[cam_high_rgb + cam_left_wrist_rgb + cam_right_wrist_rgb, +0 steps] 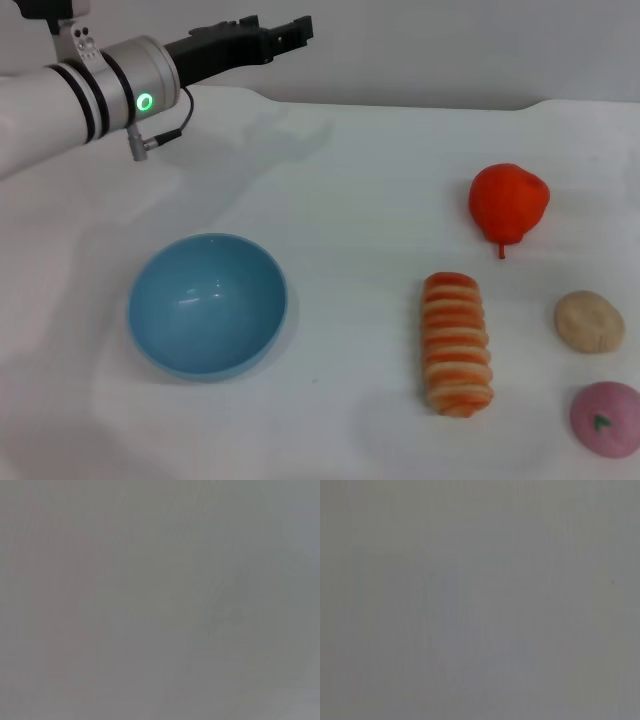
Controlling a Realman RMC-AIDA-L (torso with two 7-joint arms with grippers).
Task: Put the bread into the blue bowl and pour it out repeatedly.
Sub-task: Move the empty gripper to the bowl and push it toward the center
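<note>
From my head camera, the left gripper [296,30] sits at the upper left of the frame, dark and boxy on a white arm; I cannot tell how its fingers stand. Below it, the blue bowl [207,304] rests upright, smooth and glossy, on the white table [350,180]. The bread [457,343], long, ridged, striped orange and cream, lies at lower right, well apart from the bowl. Both wrist cameras give me only featureless grey. The right gripper is out of sight.

left arm [90,85] is a chunky white tube with black bands, a glowing green ring light, thin grey cable looping underneath, and a black gripper [285,35].
</note>
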